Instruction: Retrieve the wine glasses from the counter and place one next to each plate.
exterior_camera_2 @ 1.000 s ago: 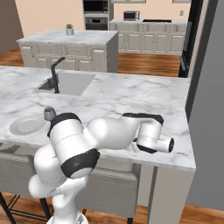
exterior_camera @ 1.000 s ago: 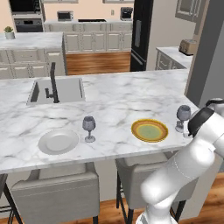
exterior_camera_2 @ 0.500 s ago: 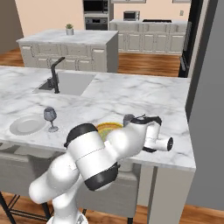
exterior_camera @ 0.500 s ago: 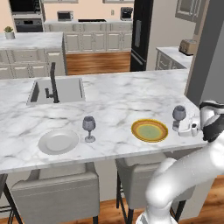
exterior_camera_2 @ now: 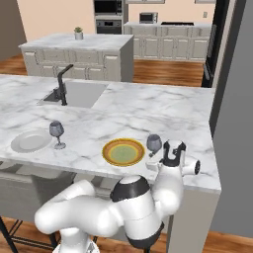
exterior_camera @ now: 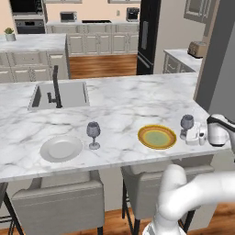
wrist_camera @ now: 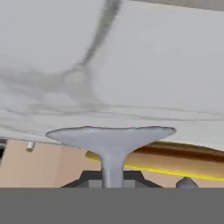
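One wine glass [exterior_camera: 187, 123] stands upright just right of the yellow-rimmed plate [exterior_camera: 157, 137] on the island, with my gripper [exterior_camera: 188, 136] shut on its stem. From the right base I see the same glass [exterior_camera_2: 154, 144], gripper [exterior_camera_2: 155, 159] and plate [exterior_camera_2: 123, 151]. In the hand view the glass's round foot [wrist_camera: 111, 137] is against the marble, with the plate's yellow rim [wrist_camera: 175, 162] behind it; I cannot tell if the foot touches. The other wine glass [exterior_camera: 93, 134] stands free beside the white plate [exterior_camera: 61, 148]. The counter [exterior_camera: 180, 56] is at the back right.
The sink [exterior_camera: 59, 95] with its dark faucet [exterior_camera: 56, 87] is set in the island's far left. A toaster [exterior_camera: 197, 48] sits on the back counter. A grey wall [exterior_camera: 221, 69] rises right of the island's end. Two stools [exterior_camera: 59, 202] stand under the near edge.
The gripper has carried the glass slightly left and down, closer to the yellow-rimmed plate. The arm's elbow has swung low in front of the island. The other glass and plates have not moved.
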### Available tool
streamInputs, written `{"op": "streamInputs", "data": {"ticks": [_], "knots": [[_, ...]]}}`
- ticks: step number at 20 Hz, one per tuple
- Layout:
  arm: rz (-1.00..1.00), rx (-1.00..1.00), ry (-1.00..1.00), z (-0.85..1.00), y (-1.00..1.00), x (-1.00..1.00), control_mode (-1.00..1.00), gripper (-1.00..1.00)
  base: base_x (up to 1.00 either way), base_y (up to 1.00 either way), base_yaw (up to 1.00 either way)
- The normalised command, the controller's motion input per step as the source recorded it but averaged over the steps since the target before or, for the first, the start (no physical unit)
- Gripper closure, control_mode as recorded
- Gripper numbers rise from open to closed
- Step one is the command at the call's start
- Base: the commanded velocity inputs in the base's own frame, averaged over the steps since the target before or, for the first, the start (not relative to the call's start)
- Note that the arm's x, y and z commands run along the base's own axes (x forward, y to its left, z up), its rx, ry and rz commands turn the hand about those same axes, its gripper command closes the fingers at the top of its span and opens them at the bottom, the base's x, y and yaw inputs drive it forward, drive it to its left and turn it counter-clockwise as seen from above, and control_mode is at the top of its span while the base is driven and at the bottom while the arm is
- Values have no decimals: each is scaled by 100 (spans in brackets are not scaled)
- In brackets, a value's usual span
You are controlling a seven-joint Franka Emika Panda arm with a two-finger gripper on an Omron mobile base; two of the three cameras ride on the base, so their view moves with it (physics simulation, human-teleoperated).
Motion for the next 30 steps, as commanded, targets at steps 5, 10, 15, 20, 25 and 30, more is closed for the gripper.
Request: {"op": "streamInputs", "data": {"ticks": [5,10,15,20,25,30], "knots": [[0,3,2,-38,-5,15,-100,100,0,0,0],[0,2,0,-29,0,18,-100,100,0,0,0],[0,1,0,-28,0,1,-100,-100,0,0,0],[0,4,0,-28,-20,0,-100,-100,0,0,0],[0,7,0,-22,-32,0,-100,-100,0,0,0],[0,5,1,-2,-31,0,-100,-100,0,0,0]]}}
